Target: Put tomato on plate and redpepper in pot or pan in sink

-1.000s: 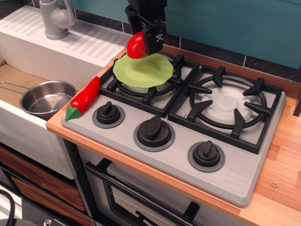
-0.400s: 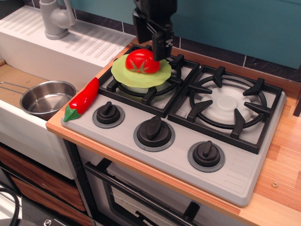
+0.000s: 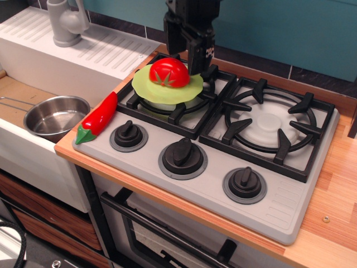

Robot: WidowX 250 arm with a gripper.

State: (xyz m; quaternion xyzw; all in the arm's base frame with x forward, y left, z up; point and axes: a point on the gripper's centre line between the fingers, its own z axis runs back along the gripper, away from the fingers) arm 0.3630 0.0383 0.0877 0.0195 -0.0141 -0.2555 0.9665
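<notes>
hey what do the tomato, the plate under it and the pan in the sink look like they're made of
Tomato: probably glossy plastic, with bright highlights on its red skin. Plate: likely matte lime-green plastic, thin with a wavy rim. Pan: apparently polished stainless steel, mirror-like reflections inside.

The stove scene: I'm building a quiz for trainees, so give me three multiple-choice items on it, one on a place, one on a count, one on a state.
1. Where is the tomato?
A. on the plate
B. in the pan
C. on the drainboard

2. How many control knobs does the stove have?
A. two
B. three
C. four

3. What state is the pan in?
A. holding the redpepper
B. upside down
C. upright and empty

Answers:
1 A, the tomato rests on the green plate over the left burner.
2 B, three black knobs line the front panel.
3 C, its steel inside is bare, while the redpepper lies on the stove's left edge.
</notes>
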